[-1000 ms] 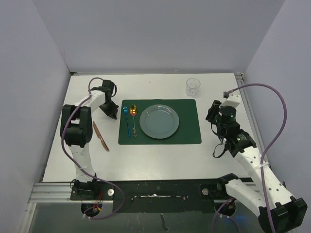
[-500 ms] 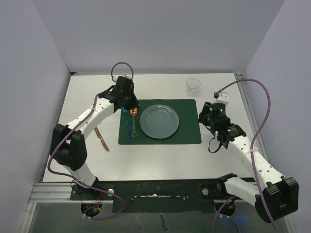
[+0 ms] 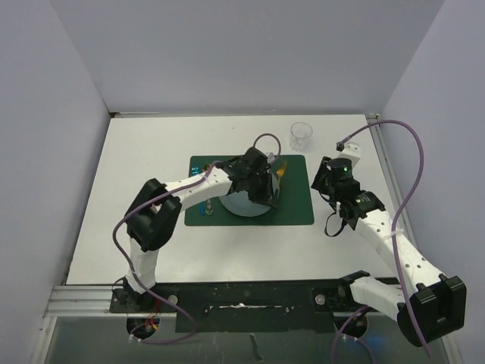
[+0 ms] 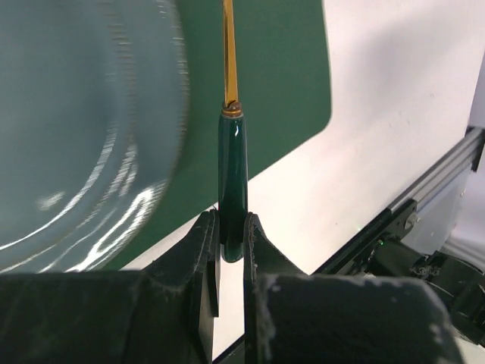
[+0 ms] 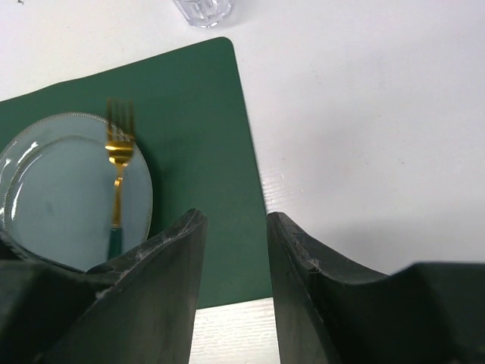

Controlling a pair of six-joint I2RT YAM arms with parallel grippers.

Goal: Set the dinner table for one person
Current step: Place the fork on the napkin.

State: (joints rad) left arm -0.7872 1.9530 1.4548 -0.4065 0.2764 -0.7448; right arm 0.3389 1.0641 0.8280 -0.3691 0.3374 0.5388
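Left gripper [image 4: 231,227] clamps fork [image 4: 232,152] by tip of green handle, over plate [image 4: 76,114] edge. Fork light, rigid, glossy, so may pivot; mid-handle hold looks steadier. Right gripper [image 5: 235,220] part open, empty.

You see the right gripper [image 5: 235,220] with its two dark fingers standing apart, nothing between them, above the white matte tabletop [image 5: 364,114] and the dark green rectangular placemat [image 5: 197,136]. On the mat's left sits a pale blue round plate [image 5: 45,189]. A gold fork with a dark green handle [image 5: 116,182] lies over its right side. A clear glass [image 5: 201,9] shows at the top edge.
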